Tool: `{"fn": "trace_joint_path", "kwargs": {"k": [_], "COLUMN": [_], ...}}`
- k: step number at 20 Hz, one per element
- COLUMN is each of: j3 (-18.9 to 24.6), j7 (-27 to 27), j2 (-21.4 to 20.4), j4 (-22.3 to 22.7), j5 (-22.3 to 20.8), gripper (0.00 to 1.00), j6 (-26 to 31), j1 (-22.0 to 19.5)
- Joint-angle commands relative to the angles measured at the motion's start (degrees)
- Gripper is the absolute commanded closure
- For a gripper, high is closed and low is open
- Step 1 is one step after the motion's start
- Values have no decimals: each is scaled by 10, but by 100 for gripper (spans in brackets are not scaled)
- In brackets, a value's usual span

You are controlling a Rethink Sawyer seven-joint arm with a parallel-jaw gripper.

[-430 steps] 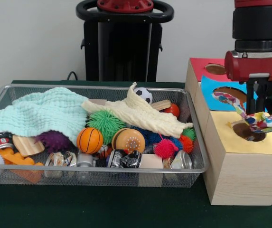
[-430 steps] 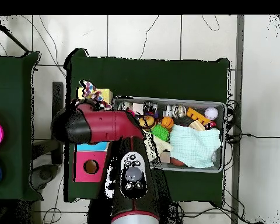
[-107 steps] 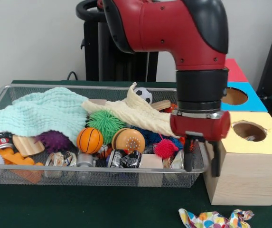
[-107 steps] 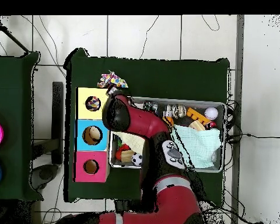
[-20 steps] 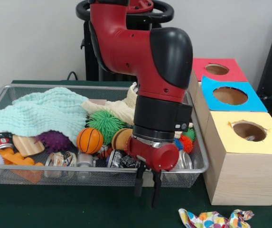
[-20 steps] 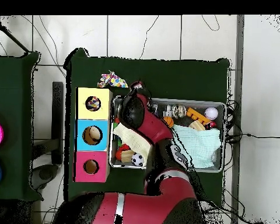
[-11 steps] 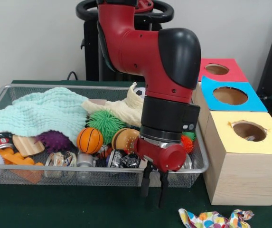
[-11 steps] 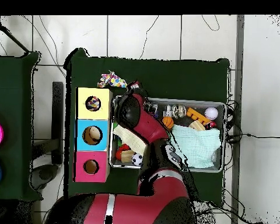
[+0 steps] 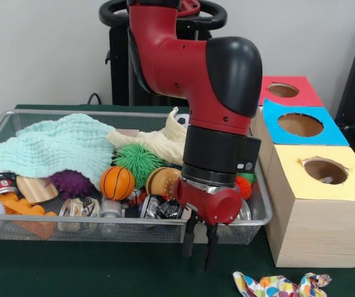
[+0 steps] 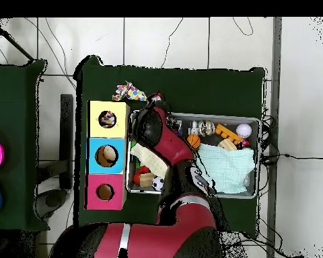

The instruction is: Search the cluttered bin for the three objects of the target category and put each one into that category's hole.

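My gripper (image 9: 199, 250) hangs in front of the wire mesh bin (image 9: 134, 223), just above the green table, its fingers apart and empty. A polka-dot cloth (image 9: 279, 286) lies crumpled on the table to its left, in front of the yellow-topped box; it also shows in the overhead view (image 10: 129, 92). The round hole (image 9: 324, 171) in the yellow top shows a bit of dotted fabric inside, as it does from overhead (image 10: 108, 119). No other polka-dot cloth shows in the bin. In the overhead view the arm hides the gripper.
The bin holds a mint green cloth (image 9: 53, 148), a cream cloth (image 9: 158, 143), a basketball toy (image 9: 116, 182), spiky balls and cans. The blue-topped box (image 9: 301, 124) and the red-topped box (image 9: 284, 90) stand behind the yellow one.
My arm has moved left and down in the front view, taking the gripper away from the yellow-topped box. The polka-dot cloth was in my gripper and now lies on the table.
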Motion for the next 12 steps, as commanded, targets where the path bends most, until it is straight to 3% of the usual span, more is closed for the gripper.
{"fn": "trace_joint_path", "kwargs": {"k": [1,12], "j3": [9,-9], "j7": [128,114], "j2": [19,23], "j4": [-29,-34], "j5": [55,78], "gripper": [0,0], "j6": [-43,-29], "j1": [12,26]}}
